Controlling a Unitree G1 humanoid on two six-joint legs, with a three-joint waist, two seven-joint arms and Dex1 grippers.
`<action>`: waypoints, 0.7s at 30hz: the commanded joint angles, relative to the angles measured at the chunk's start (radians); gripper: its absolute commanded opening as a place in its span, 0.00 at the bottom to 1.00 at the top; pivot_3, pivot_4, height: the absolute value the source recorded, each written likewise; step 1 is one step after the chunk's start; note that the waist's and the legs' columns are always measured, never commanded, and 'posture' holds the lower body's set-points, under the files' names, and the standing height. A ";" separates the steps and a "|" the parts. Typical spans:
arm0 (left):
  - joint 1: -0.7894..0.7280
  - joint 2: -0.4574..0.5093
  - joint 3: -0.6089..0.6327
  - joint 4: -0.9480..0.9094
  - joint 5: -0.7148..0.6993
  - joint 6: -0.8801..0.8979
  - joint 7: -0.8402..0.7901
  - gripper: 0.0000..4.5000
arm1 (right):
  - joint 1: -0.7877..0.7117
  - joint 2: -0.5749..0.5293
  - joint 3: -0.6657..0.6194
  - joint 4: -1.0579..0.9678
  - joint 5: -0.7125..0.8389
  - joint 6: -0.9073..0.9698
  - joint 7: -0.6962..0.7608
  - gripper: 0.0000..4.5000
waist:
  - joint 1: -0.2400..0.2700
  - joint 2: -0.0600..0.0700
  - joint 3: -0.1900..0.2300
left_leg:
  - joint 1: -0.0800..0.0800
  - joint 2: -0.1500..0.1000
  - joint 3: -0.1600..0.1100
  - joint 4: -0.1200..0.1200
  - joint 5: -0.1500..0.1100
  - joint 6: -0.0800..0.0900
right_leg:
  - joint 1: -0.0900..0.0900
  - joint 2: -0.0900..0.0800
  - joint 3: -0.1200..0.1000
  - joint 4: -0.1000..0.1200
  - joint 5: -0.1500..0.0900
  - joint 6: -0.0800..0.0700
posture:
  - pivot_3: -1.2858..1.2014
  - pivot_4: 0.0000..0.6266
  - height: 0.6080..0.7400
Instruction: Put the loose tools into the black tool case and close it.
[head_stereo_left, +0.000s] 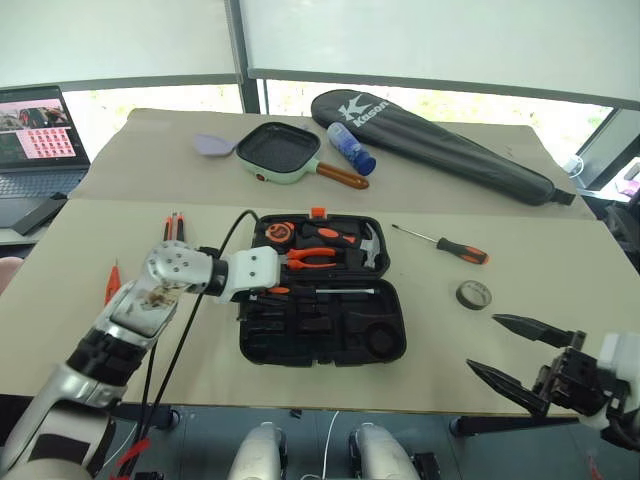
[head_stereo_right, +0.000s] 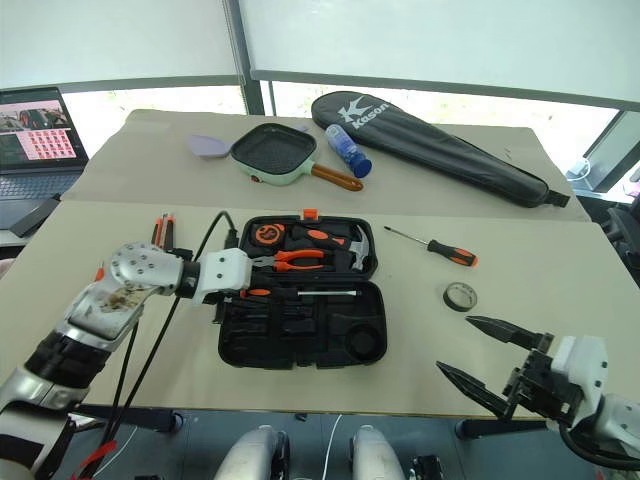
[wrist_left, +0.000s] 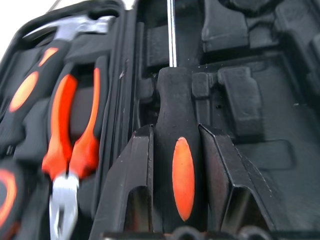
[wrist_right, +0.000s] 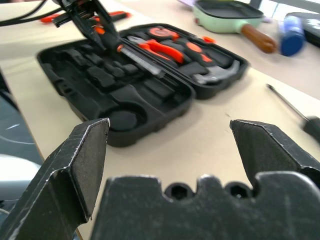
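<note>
The black tool case (head_stereo_left: 300, 345) lies open in the middle of the table. My left gripper (head_stereo_left: 268, 291) reaches in from the left and is shut on an orange-and-black screwdriver (wrist_left: 182, 175). Its shaft (head_stereo_left: 340, 290) points right along the tray just below the hinge. Whether it rests in a slot I cannot tell. Another screwdriver (head_stereo_left: 462, 251) and a black tape roll (head_stereo_left: 474, 295) lie right of the case. An orange-and-black tool (head_stereo_left: 175, 226) and a small orange tester (head_stereo_left: 112, 283) lie to the left. My right gripper (head_stereo_left: 484, 344) hangs open and empty at the table's front right edge.
Pliers (head_stereo_left: 315, 260) and a hammer (head_stereo_left: 352, 240) sit in the case's far half. At the back stand a green pan (head_stereo_left: 280, 150), a blue bottle (head_stereo_left: 351, 148) and a long black racket bag (head_stereo_left: 440, 145). A laptop (head_stereo_left: 38, 130) is at the far left.
</note>
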 joint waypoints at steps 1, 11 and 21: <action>-0.031 -0.018 -0.012 0.049 0.064 -0.041 0.007 0.19 | -0.011 0.011 -0.036 -0.020 0.011 -0.022 0.000 1.00 | 0.000 0.000 0.000 | 0.000 0.000 0.000 0.000 0.000 0.000 | 0.000 0.000 0.000 0.000 0.000 0.000 | 0.52 0.24 1.00; -0.004 -0.043 -0.015 0.078 0.136 -0.037 0.032 0.19 | -0.023 0.017 -0.022 -0.052 0.022 -0.008 0.008 1.00 | 0.007 0.000 0.000 | 0.001 0.000 0.000 0.003 0.000 0.000 | 0.002 -0.001 0.000 0.002 0.000 0.001 | 0.52 0.24 1.00; 0.034 -0.142 0.126 0.027 -0.012 -0.079 0.086 0.86 | -0.044 0.008 0.003 -0.060 0.030 0.033 0.014 1.00 | 0.026 0.000 0.000 | 0.004 0.000 -0.001 0.009 0.000 0.000 | 0.008 -0.002 -0.002 0.002 0.000 0.002 | 0.52 0.24 1.00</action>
